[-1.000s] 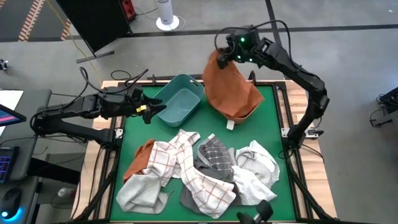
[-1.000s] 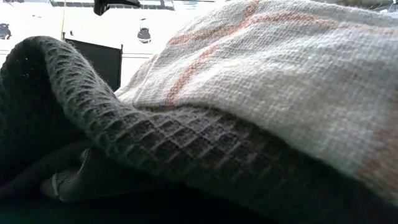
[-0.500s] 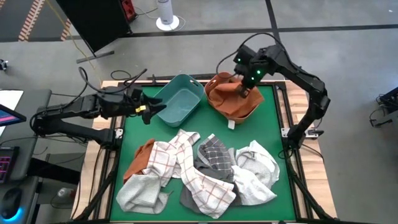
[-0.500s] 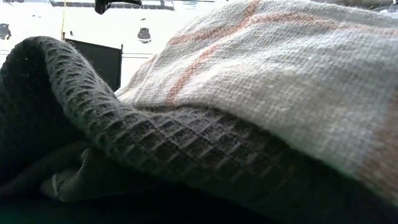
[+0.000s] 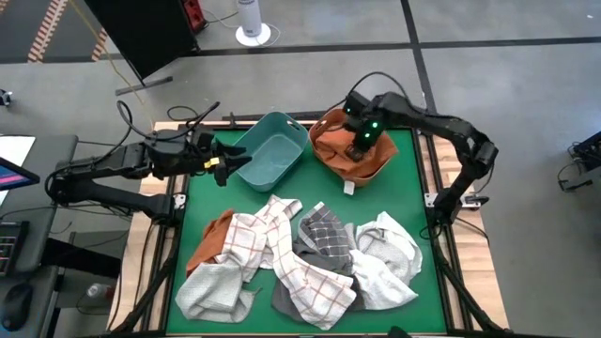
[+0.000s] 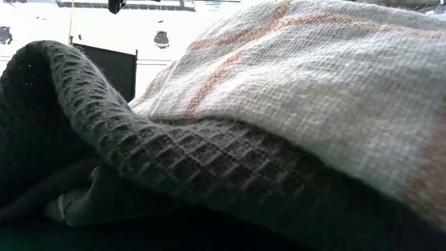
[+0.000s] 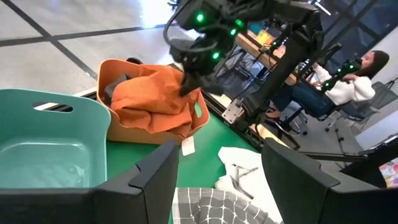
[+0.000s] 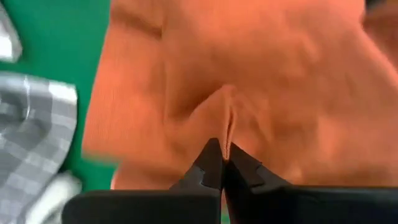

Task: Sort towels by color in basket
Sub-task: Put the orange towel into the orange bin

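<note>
Towel pile (image 5: 300, 258) is lying on the near half of the green table (image 5: 394, 197). Left tool (image 5: 228, 163) is hovering spread at the teal basket (image 5: 272, 155). Farther back, right tool (image 5: 355, 146) is sitting down in the orange basket (image 5: 376, 167), pressed together, pinching the rust-orange towel (image 5: 333, 141).

Floor (image 5: 488, 23) is grey concrete w/ dark seam lines crossing it, and a red-white hazard stripe (image 5: 47, 28) runs at the far left corner. A big black panel (image 5: 141, 33) stands behind the tabletop (image 5: 202, 211), which is green w/ wood frame. White round base of a stand (image 5: 252, 26) sits on the floor beyond. At left edge a dark desk w/ keyboard (image 5: 7, 249) and a mouse (image 5: 19, 302). In left wrist view a person (image 7: 351, 81) sits on a chair near desks, bright daylight in the bkgd
</note>
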You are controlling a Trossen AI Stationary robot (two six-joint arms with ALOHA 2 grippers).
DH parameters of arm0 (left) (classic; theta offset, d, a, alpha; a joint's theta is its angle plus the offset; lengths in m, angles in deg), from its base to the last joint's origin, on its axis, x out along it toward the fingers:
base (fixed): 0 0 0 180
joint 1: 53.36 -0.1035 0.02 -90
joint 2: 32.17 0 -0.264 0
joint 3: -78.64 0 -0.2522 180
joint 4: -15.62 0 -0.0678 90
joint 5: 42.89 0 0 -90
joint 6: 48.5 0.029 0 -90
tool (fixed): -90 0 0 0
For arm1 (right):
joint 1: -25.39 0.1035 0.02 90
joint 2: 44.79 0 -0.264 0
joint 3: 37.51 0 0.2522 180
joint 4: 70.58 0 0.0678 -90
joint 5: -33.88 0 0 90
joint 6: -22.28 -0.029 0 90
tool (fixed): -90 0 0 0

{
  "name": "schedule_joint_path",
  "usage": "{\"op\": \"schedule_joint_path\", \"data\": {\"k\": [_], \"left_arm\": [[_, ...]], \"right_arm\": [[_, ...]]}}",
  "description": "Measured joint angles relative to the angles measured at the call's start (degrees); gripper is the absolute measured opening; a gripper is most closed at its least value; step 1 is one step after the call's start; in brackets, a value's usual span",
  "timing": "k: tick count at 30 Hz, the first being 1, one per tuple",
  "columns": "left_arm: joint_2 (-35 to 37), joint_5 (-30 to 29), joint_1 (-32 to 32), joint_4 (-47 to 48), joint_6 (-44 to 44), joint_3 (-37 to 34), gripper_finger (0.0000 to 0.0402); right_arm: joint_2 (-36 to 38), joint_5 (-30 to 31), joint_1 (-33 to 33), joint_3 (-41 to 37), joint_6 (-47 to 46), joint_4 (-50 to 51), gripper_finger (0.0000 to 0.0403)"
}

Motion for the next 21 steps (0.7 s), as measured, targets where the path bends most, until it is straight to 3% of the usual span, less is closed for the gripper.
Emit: {"op": "schedule_joint_path", "data": {"k": [5, 9, 15, 21], "left_arm": [[0.00, 0.00, 0.00, 0.02, -0.23, 0.00, 0.0219], [0.00, 0.00, 0.00, 0.04, -0.43, 0.00, 0.0219], [0.00, 0.00, 0.00, 0.04, -0.51, 0.00, 0.0219], [0.00, 0.28, 0.00, 0.07, -0.72, 0.00, 0.0219]], "right_arm": [[0.00, 0.04, 0.20, -6.32, 0.35, -9.57, 0.0051], [0.00, 0.11, 0.57, -10.02, 3.76, -10.65, 0.0091], [0.02, 0.22, 0.45, -9.78, 5.70, -4.60, 0.0188], [0.04, 0.29, -0.27, -3.05, 4.52, 6.26, 0.0267]]}}
